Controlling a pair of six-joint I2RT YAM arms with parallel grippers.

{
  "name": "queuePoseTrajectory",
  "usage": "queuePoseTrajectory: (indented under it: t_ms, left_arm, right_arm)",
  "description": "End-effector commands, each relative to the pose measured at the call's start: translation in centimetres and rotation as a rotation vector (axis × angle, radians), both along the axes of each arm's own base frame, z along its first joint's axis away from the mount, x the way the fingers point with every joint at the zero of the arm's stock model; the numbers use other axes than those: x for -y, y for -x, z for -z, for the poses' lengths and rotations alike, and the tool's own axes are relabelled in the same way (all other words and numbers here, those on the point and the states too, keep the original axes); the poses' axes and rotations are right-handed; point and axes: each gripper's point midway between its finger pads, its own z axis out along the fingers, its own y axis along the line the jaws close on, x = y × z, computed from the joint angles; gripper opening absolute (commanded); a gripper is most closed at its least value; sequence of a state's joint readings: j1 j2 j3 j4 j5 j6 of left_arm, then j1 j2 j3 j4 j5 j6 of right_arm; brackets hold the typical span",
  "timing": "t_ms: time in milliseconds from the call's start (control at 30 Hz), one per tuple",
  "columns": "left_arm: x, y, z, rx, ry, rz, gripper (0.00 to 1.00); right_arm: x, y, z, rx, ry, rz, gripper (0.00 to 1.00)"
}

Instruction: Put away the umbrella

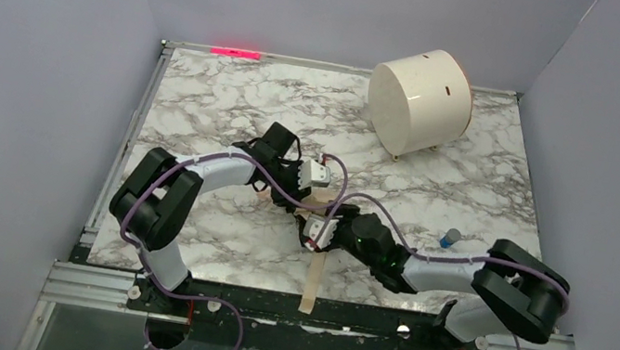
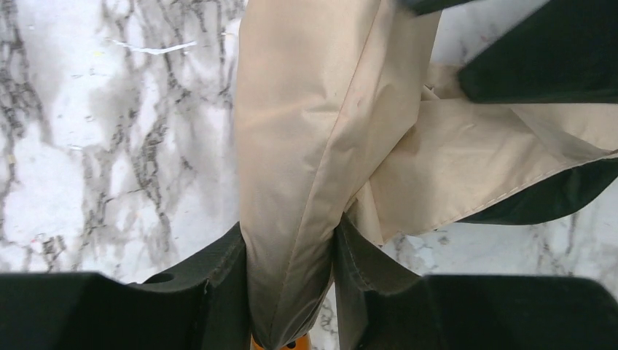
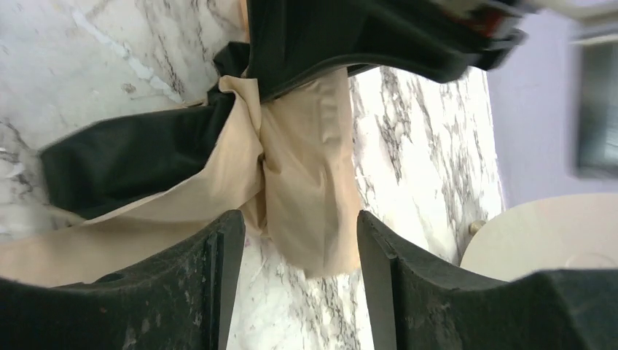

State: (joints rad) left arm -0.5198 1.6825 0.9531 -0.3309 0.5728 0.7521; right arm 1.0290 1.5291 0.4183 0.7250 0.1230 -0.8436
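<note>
The umbrella (image 2: 313, 124) is a bundle of beige fabric with black lining, lying on the marble table (image 1: 223, 105). My left gripper (image 2: 291, 240) is shut on a fold of its fabric, and a small orange-peach knob (image 2: 291, 343) shows just below the fingers. My right gripper (image 3: 300, 233) is open, and the loose end of the beige fabric (image 3: 310, 189) hangs between its jaws without touching them. In the top view both grippers, left (image 1: 302, 188) and right (image 1: 317, 223), meet at the table's middle and hide most of the umbrella. Its tan strap (image 1: 311, 283) runs to the front edge.
A white cylindrical drum (image 1: 419, 100) lies on its side at the back right. A small blue object (image 1: 449, 238) sits near the right arm. A red light (image 1: 236, 52) glows at the back edge. Grey walls enclose the table.
</note>
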Motion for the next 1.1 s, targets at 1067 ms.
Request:
queuePoseTrajectory:
  t_ms: [1067]
  left_arm:
    - [-2.7,-3.6,2.8,0.07,-0.155,-0.183,0.0]
  right_arm:
    - [5.2,6.2,-0.7,-0.916,-0.788,0.852,0.6]
